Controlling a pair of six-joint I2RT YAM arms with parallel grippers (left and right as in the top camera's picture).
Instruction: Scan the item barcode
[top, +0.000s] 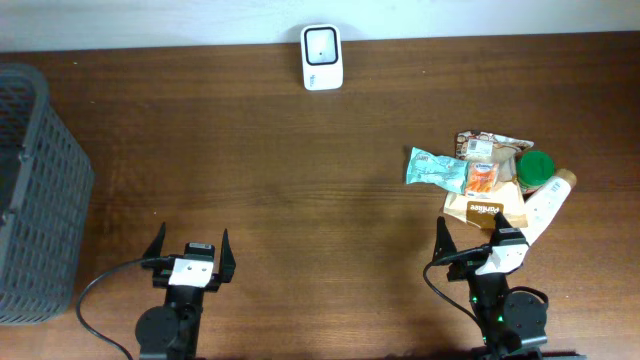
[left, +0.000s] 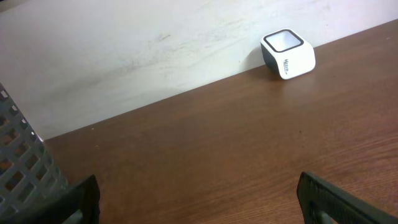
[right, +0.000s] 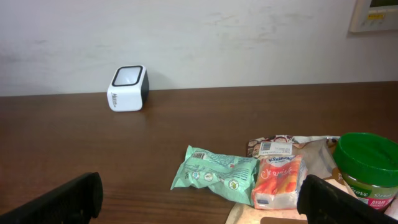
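Mint-green packet (top: 436, 168) lies flat, long axis left to right, at the left of the grocery heap (top: 495, 190) just beyond the right gripper (top: 480, 245). Scanner (top: 322, 57) sits at the table's (top: 250, 170) far edge, window up. That gripper and the left gripper (top: 190, 245) gape empty.

One white box scanner (top: 322, 57), one grey mesh basket (top: 35, 190), four printed packets (top: 436, 168), one green-lidded jar (top: 536, 166), one white bottle (top: 548, 200).

A white scanner (right: 128, 88) is seen at upper left. At lower right, a green packet (right: 214, 176), an orange packet (right: 278, 182) and a green-lidded jar (right: 368, 163) are laid side by side.
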